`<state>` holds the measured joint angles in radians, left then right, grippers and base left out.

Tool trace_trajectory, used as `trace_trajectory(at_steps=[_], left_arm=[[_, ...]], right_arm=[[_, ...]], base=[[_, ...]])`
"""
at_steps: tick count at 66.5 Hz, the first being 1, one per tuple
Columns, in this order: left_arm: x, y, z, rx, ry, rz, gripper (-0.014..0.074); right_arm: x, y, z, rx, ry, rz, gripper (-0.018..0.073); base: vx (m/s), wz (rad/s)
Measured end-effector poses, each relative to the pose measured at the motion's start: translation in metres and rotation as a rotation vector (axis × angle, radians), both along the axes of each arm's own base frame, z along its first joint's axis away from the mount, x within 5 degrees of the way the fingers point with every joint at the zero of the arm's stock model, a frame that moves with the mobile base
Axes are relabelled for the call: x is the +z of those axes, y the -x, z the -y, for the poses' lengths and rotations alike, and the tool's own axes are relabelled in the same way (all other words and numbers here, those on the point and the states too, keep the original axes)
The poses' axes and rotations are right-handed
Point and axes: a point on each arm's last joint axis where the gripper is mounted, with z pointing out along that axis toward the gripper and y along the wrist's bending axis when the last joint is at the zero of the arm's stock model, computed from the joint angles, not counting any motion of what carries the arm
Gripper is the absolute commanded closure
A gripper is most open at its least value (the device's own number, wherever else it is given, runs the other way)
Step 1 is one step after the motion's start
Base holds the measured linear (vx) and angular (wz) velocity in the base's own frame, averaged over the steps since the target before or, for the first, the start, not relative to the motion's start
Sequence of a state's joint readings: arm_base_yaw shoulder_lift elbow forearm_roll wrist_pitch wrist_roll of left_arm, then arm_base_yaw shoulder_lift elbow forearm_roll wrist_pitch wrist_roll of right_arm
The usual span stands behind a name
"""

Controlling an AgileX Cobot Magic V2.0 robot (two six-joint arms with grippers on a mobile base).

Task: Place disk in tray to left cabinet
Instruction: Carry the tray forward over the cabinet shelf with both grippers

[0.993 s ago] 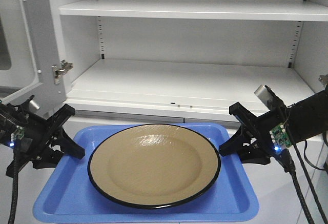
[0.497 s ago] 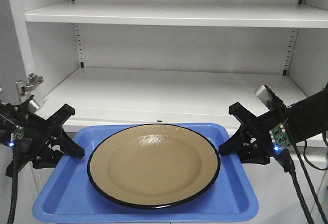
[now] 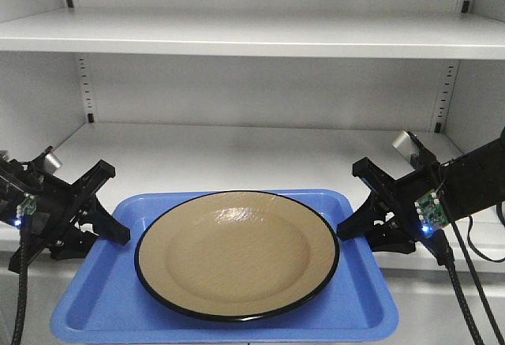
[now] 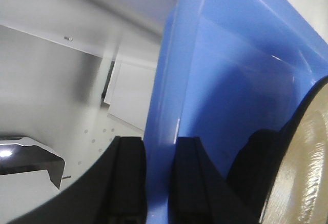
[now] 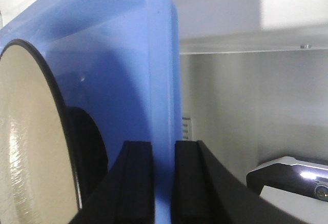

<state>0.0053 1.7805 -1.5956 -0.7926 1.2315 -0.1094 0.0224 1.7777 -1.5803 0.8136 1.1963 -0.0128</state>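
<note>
lab-like storeroom with a plain white metal cabinet [image 3: 252, 144].

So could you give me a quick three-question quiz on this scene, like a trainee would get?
1. True or false: the tan plate lies on the blue tray.
2. The left gripper and right gripper each clamp: A) the plate B) the tray's rim C) a cup.
3. Fill in: the tray is held before the cabinet's ___ shelf.
Key: 1 true; 2 B; 3 lower.

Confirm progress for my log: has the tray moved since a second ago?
Yes. The tray has come forward toward the cabinet, which now looms larger and nearer.
</note>
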Motion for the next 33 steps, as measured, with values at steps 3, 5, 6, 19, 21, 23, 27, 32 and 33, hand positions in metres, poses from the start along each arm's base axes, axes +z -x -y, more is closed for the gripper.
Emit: trace_trajectory(at_steps=[3,5,6,19,21,23,27,32,33], left_arm=[[0.0,0.0,0.0,0.0,0.0,0.0,0.0596],[0.0,0.0,0.0,0.0,0.0,0.0,0.0596],[0.0,0.0,0.0,0.0,0.0,0.0,0.0596],[0.0,0.0,0.0,0.0,0.0,0.0,0.0596],[0.0,0.0,0.0,0.0,0.0,0.0,0.0596],[0.0,0.0,0.0,0.0,0.0,0.0,0.0596],[0.0,0.0,0.0,0.0,0.0,0.0,0.0596],[0.0,0.0,0.0,0.0,0.0,0.0,0.0596],[0.0,0.0,0.0,0.0,0.0,0.0,0.0596]], right_arm=[[0.0,0.0,0.0,0.0,0.0,0.0,0.0565],[0.0,0.0,0.0,0.0,0.0,0.0,0.0565],[0.0,0.0,0.0,0.0,0.0,0.0,0.0565],[0.0,0.0,0.0,0.0,0.0,0.0,0.0565],[0.0,0.0,0.0,0.0,0.0,0.0,0.0565],[0.0,0.0,0.0,0.0,0.0,0.0,0.0565],[0.0,0.0,0.0,0.0,0.0,0.0,0.0565],[0.0,0.0,0.0,0.0,0.0,0.0,0.0565],[0.0,0.0,0.0,0.0,0.0,0.0,0.0565]], base=[[0.25,-0.1],[0.25,-0.1],[0.24,-0.1],[0.22,-0.1],[0.19,-0.09],[0.19,-0.09],[0.17,-0.08],[0.16,-0.08],[0.14,-0.08]])
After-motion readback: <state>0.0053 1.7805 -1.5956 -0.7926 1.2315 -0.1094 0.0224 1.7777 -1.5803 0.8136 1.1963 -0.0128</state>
